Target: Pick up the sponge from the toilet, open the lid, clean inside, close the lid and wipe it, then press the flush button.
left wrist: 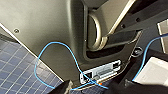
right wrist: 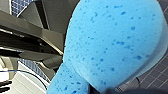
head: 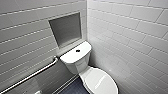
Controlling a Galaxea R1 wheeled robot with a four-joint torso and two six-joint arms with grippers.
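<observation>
the sponge, porous and likely soft and light, sat pinched at its narrow waist in the right gripper, apparently clenched on it, away from the toilet, whose lid lay closed

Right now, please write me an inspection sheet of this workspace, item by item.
Surface: lid closed and bare.
Job's things: sponge off the toilet, close against the right wrist camera; flush button on the tank top.
Clutter: nothing seen.
Grippers: right gripper apparently holds the sponge; left gripper state unreadable.
Cables: blue cable looping along the robot's body.
Surroundings: tiled walls, wall niche, grab bar, dark tiled floor.
</observation>
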